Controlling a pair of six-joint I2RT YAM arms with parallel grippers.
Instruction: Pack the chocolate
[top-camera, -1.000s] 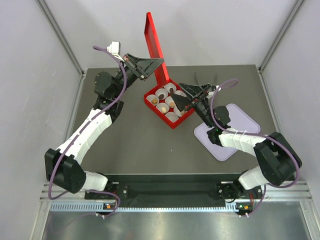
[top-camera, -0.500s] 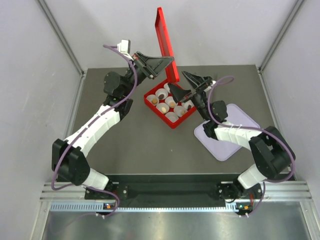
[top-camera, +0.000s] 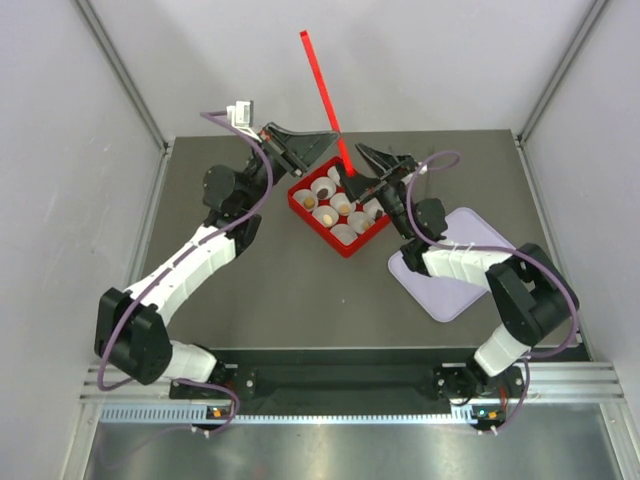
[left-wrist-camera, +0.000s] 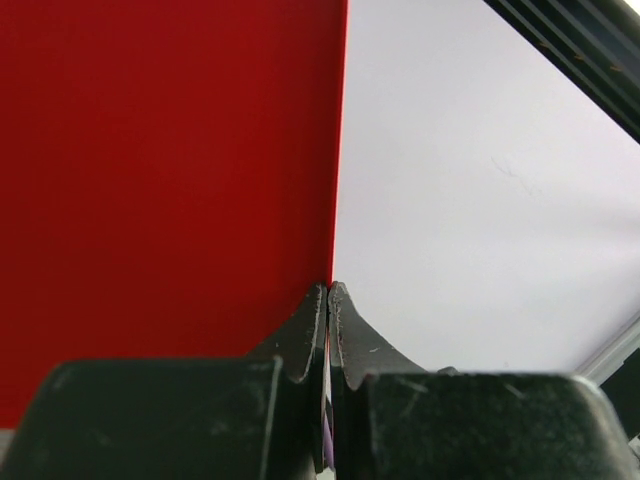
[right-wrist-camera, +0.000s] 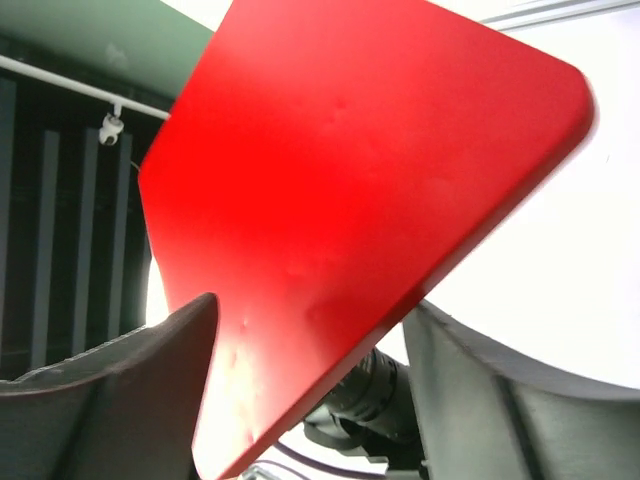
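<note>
A red box in the middle of the table holds several white paper cups. Some cups hold chocolate: a tan piece, another tan piece and a dark piece. The box's red lid is held up in the air above the box, edge-on to the top camera. My left gripper is shut on the lid's edge; in the left wrist view the gripper pinches the lid. My right gripper is open at the lid's base, and the lid lies between its spread fingers.
A pale purple mat lies on the table to the right of the box, under my right arm. Grey walls enclose the table on the left, right and far sides.
The lid has turned from showing its face to being edge-on. My left gripper swung right with it. My right gripper rose from over the box to the lid's base.
</note>
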